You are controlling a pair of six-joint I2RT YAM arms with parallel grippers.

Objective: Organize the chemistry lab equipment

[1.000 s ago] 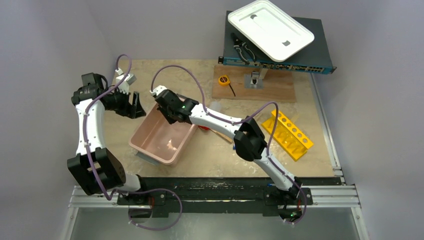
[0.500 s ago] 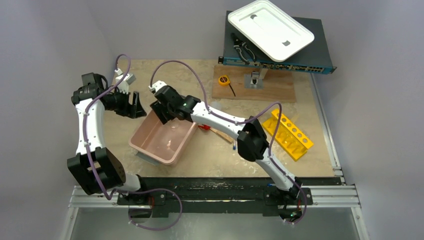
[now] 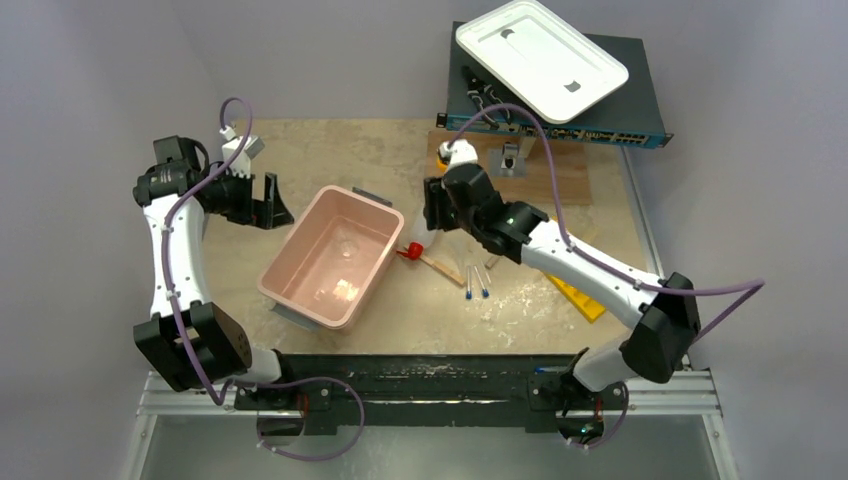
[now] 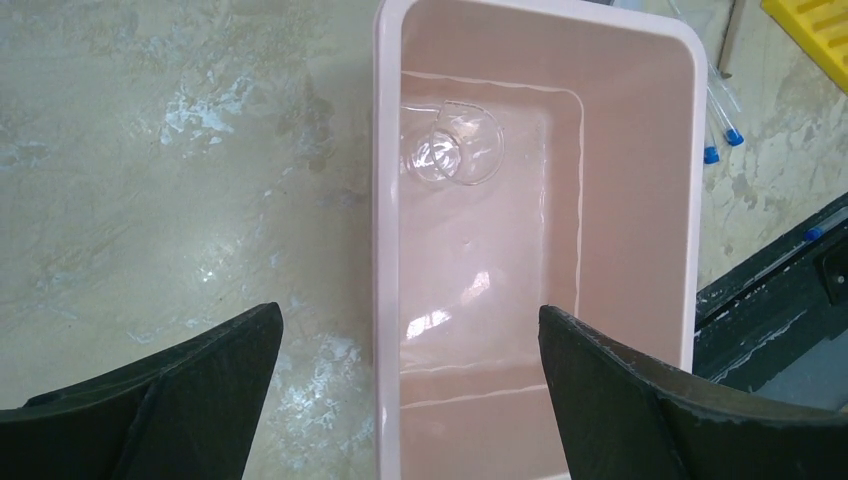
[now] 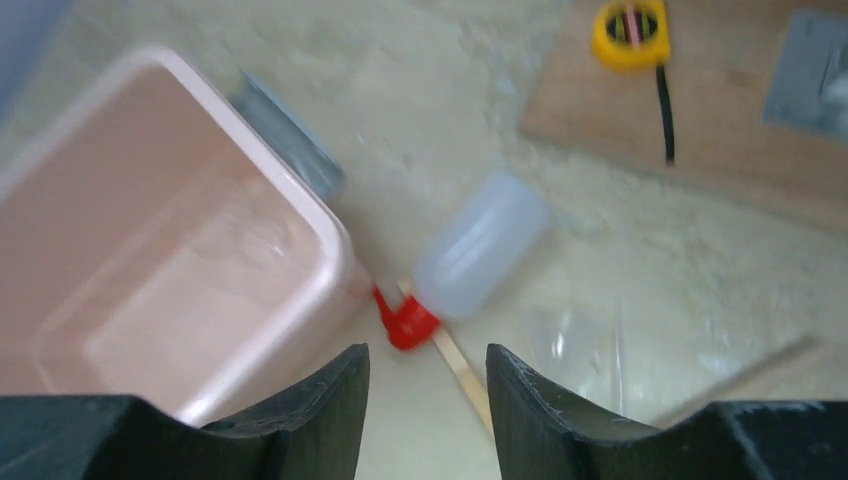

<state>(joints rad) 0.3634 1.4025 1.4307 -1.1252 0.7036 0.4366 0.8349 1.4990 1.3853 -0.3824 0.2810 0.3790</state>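
Pulling right gripper [image 5: 428,358] clear of pink bin [image 3: 320,265], above which it was hanging shut a second ago; now holding it part open with nothing between the fingers, bin off to its left. Seeing clear glass dish [image 4: 452,155] lying inside bin, so judging one item as probably just dropped there. Finding squeeze bottle [image 5: 480,245] lying on its side on desk [image 3: 330,150] just ahead of right gripper, red nozzle [image 5: 405,322] pointing at bin's corner and touching wooden stick [image 5: 462,368]. Spotting two clear tubes [image 3: 467,283] with blue tips farther to that gripper's right, near the stick but apart from it. Noting yellow rack [image 4: 815,15] mostly hidden beneath right forearm in overhead view. Widening left gripper [image 4: 407,320] to fully open, empty, poised near bin's long rim. Reading bottle as likely next pick, being closest; counting bottle, stick and tubes as still waiting outside bin.
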